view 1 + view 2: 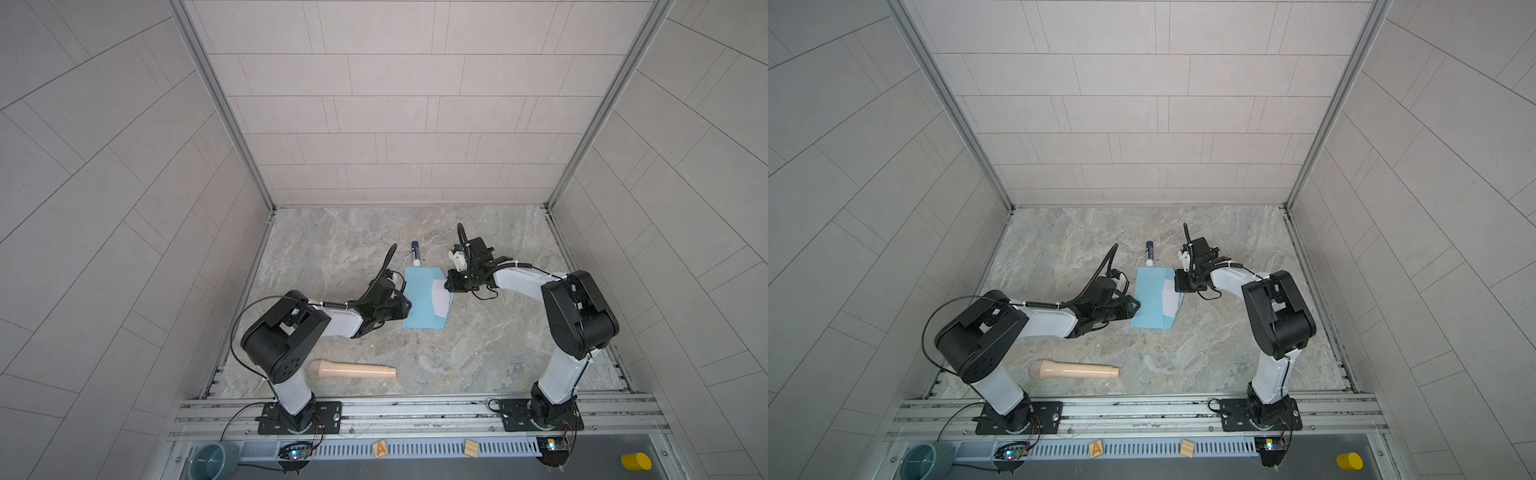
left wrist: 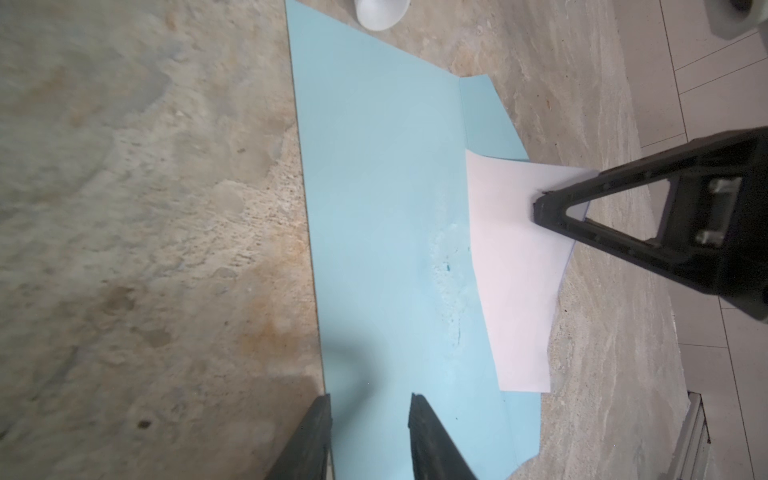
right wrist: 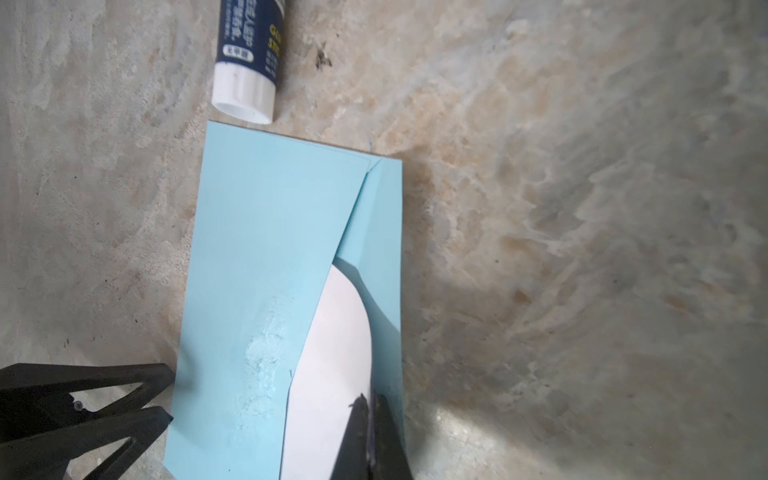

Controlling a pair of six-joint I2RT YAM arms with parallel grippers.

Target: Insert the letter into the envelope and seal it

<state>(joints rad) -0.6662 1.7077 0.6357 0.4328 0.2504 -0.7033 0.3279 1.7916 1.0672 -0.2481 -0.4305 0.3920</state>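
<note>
Done: white paper letter (image 2: pixel 511 270) partly inside light blue paper envelope (image 2: pixel 382 208)
Remaining: full insertion, sealing
Right hand (image 2: pixel 540 204): clamped on letter
Left hand (image 2: pixel 370 399): apart

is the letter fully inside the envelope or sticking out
Partly out: the white paper letter pokes from the mouth of the light blue paper envelope, its outer edge pinched in the shut right gripper.

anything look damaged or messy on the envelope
Yes. The envelope has a rough whitish patch on its face beside the opening, like smeared glue or scuffed paper; which one I cannot tell. The letter bows upward, only partly inside, pinched at its edge by the right hand.
</note>
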